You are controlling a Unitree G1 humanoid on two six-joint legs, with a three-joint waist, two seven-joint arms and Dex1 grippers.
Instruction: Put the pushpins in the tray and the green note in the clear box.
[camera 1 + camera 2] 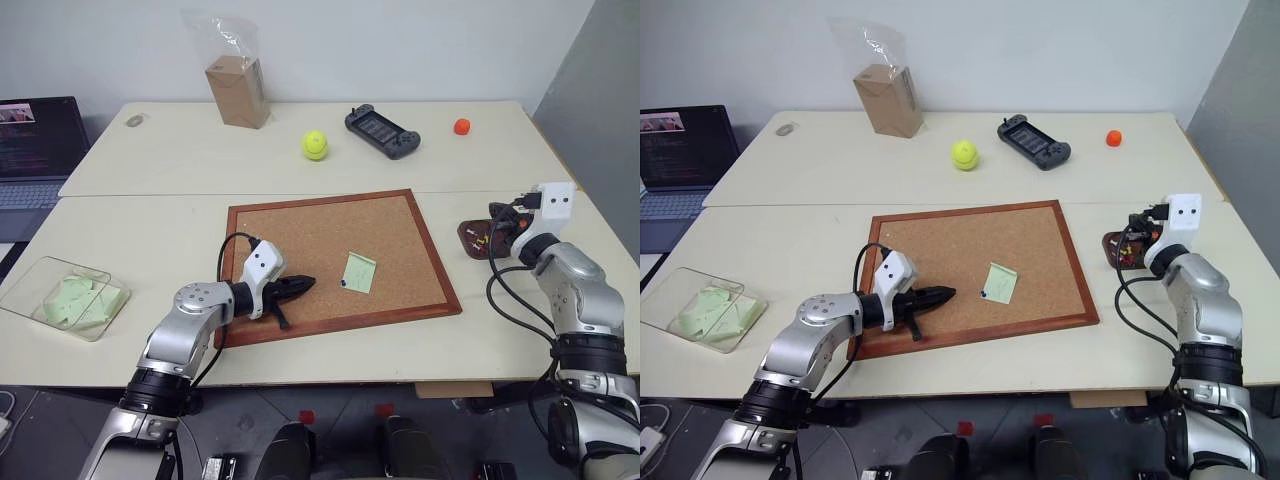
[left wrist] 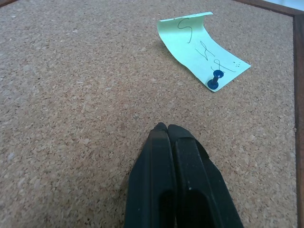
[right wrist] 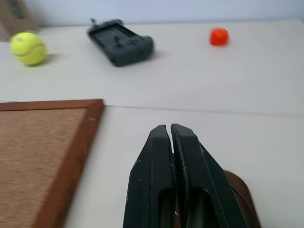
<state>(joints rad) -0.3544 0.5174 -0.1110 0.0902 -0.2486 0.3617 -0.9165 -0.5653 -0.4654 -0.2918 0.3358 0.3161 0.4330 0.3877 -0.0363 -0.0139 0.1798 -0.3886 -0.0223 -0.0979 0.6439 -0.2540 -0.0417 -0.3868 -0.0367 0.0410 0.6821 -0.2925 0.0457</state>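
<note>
1. At the far left of the table [image 1: 300, 215], the clear box [image 1: 28, 283] sits near the front edge. It holds several pale green slips.
2. The left gripper [image 2: 167, 129] rests over the near left part of the cork board [image 1: 300, 235]. Its two black fingers are pressed together with nothing between them, and they point toward the green note.
3. The green note [image 1: 358, 271] lies right of the board's centre. One blue pushpin [image 2: 214, 81] fixes its near corner; the far edge curls up off the cork.
4. Past the board's right frame, the tray [image 1: 474, 238] stands on the table, with a few pushpins [image 1: 481, 240] visible inside.
5. The right gripper [image 3: 170, 130] is above the tray, fingers closed together. Whether a pin is pinched between the tips cannot be read.
6. Step in hand, as judged: taking a pin from the tray. Bring the tips low over the tray's middle before closing them, so that a small pin sits between them and does not roll away.
7. Recommended follow-up: push the pin straight into the note by its head. The left gripper should steady the note, since the loose paper may shift under the pin.
8. Hard to make out: the right arm covers part of the tray, so its pin count is uncertain. The writing on the note is only partly legible.
</note>
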